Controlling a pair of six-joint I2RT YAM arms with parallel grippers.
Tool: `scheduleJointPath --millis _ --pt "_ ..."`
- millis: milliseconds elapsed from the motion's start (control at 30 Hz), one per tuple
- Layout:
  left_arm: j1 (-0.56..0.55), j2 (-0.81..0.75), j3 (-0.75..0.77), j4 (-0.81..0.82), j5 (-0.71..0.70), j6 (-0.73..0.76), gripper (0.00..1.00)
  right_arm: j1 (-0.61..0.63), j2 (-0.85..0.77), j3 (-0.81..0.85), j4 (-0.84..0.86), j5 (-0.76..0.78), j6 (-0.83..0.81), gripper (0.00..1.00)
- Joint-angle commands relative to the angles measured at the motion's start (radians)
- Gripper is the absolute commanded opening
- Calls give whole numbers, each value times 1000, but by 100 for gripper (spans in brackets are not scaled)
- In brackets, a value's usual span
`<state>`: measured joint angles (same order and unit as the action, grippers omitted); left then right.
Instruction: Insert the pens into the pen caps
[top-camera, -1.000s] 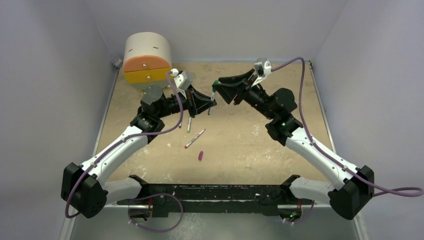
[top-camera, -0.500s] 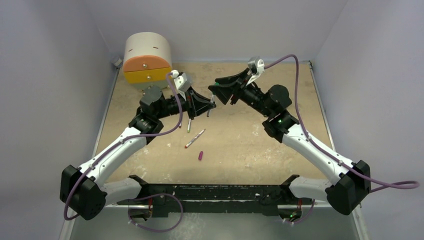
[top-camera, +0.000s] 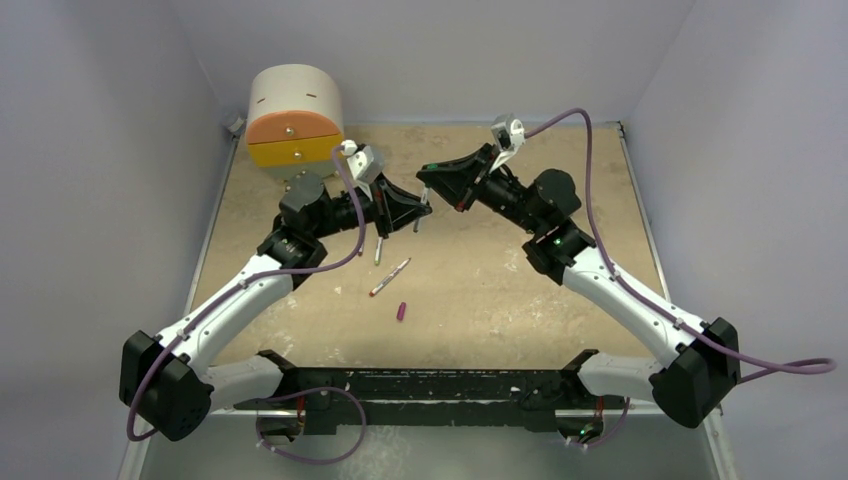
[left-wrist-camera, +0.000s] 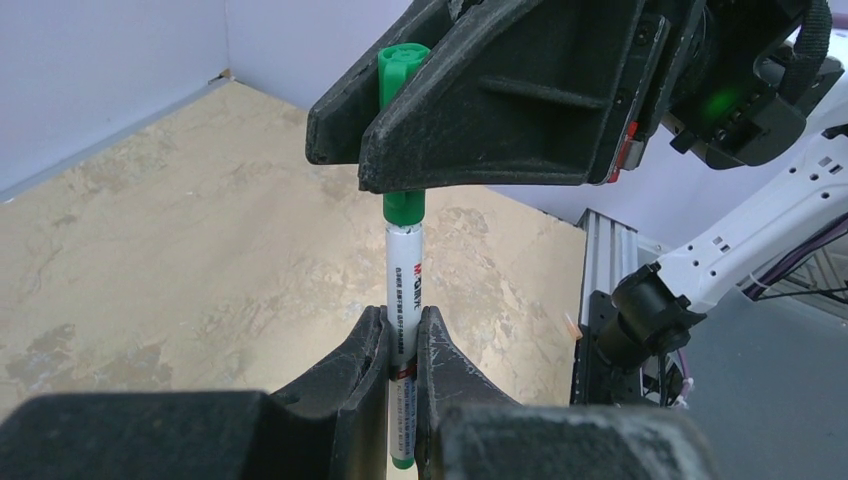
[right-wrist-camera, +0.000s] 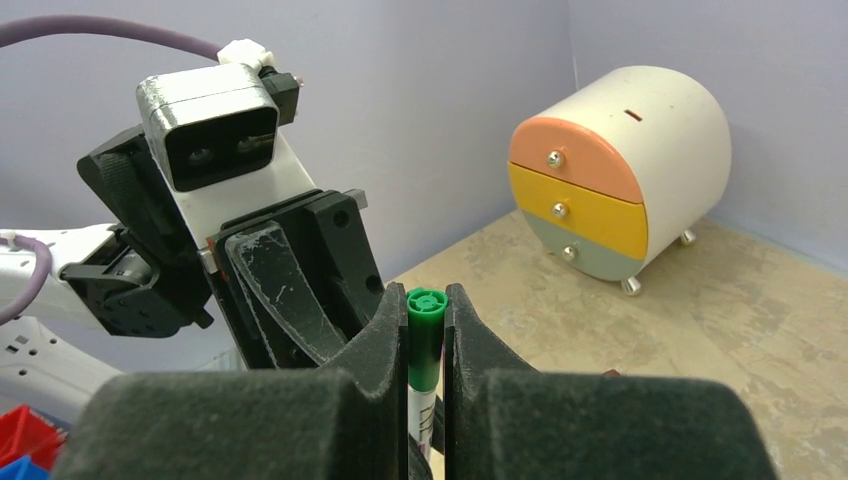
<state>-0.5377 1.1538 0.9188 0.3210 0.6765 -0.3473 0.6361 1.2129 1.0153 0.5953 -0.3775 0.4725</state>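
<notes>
layout | drawer chest (top-camera: 295, 115): far-left corner of table (top-camera: 500, 300) | left gripper (top-camera: 420, 212), right gripper (top-camera: 432, 182): meet mid-table, right of chest | held pen (left-wrist-camera: 403, 290): in left gripper; held cap (left-wrist-camera: 403, 75): on its top, in right gripper | short pen (top-camera: 378, 250), long pen (top-camera: 390, 277): on table, nearer bases | loose cap (top-camera: 402, 311): nearer still, apart

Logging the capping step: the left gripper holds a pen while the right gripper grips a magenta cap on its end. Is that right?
Not quite: the cap is green, not magenta, as the left wrist view shows. The rest stands: the left gripper holds the pen and the right gripper grips the cap on its end.
</notes>
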Motion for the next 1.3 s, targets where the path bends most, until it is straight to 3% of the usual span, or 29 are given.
scheduleJointPath --millis 0,467,1267 --pt "1 -3 25 131 -83 -26 0 -4 -6 -4 46 -21 -6 0" --pt "1 48 68 261 -187 -91 0 19 -8 -123 92 -38 54 0" --pt "1 98 168 242 -260 -76 0 118 18 -311 136 -8 132 0"
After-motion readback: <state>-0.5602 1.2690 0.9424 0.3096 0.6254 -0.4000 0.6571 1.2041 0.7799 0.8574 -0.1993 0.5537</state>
